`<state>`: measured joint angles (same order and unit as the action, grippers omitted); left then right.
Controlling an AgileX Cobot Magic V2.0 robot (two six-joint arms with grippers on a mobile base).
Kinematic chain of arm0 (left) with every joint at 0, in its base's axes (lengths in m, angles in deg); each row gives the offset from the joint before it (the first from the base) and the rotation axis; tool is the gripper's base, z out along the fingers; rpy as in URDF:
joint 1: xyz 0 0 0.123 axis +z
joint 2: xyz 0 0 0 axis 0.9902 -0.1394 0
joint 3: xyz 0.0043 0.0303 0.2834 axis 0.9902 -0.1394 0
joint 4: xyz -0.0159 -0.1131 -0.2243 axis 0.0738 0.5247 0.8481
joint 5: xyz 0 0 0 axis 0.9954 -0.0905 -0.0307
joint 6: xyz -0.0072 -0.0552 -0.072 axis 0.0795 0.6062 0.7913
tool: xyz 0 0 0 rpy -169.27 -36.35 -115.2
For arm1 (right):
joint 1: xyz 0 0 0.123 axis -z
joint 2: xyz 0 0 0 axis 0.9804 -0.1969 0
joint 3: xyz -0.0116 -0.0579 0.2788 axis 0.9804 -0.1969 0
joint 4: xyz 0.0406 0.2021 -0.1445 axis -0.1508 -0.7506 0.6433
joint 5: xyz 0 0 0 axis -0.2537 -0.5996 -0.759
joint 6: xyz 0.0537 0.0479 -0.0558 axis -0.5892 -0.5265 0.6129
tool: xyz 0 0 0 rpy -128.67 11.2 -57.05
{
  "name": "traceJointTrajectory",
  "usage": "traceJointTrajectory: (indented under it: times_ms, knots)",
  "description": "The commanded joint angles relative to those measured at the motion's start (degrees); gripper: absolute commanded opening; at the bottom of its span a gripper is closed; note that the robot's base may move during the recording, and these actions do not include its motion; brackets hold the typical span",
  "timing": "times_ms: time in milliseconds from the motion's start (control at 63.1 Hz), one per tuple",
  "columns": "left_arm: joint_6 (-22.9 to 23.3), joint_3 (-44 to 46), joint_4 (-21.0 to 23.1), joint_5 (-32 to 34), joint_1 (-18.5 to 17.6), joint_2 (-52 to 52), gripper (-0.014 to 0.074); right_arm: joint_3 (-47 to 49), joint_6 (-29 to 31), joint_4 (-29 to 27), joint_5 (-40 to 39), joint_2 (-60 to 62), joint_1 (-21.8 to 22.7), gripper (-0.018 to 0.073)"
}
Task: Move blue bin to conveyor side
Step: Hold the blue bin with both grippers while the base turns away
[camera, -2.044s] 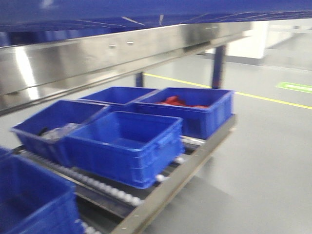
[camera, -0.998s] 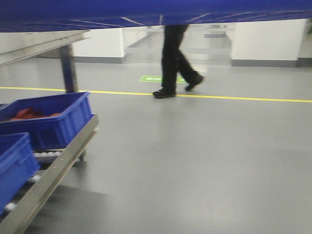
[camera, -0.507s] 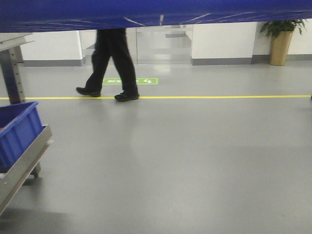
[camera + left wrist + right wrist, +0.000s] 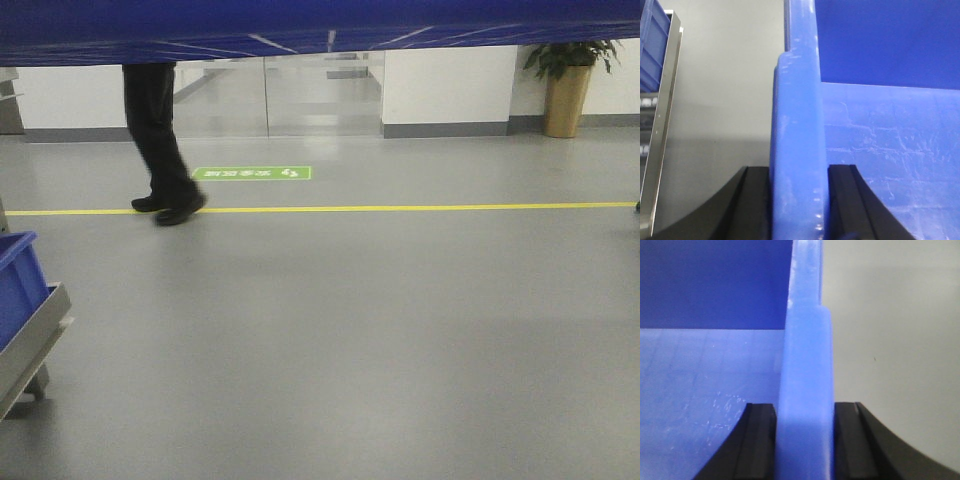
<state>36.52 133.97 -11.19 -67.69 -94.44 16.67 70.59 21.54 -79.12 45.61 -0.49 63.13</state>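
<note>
Mid-carry on the factory floor: the blue bin [image 4: 320, 25] hangs off the ground between my two arms, its glossy plastic filling the top band of the front view. The left gripper [image 4: 799, 200] is clamped across one side wall just under the thick rim, with a black finger [image 4: 752, 202] pressed against each face. The right gripper [image 4: 805, 440] pinches the opposite wall in the same way.

Ahead lies open grey floor crossed by a yellow line [image 4: 420, 208], with a green floor marking [image 4: 252, 173] beyond it. A pedestrian [image 4: 155, 130], seen only from the waist down, steps along the line at left, and a potted plant [image 4: 566, 85] stands far right. The corner of a ridged blue crate [image 4: 15, 285] on a steel rack [image 4: 30, 345] shows at the left edge. That rack is the roller conveyor, with only its edge in view.

I judge this to be the transport leg, with the set-down not yet begun. Doing it well means driving the base slowly and smoothly, since smooth walls could slide through two narrow pinches if jolted. The arms should be level and matched so the rim is not twisted. I would give the walker room, swing wide of the rack corner, and lower nothing until the conveyor is plainly in sight.
</note>
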Motion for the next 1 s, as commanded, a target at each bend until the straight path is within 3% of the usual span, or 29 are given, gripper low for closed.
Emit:
traceJointTrajectory:
  times_ms: [0,982]
  knots:
    - [0.36,0.75,-0.43,4.26,-0.53,1.22,-0.0017,0.67,0.75,0.84,-5.70,1.33,0.08,-0.0079]
    - [0.36,0.75,-0.38,4.49,-0.53,1.22,-0.0017,0.67,0.75,0.84,-5.70,1.33,0.08,-0.0079]
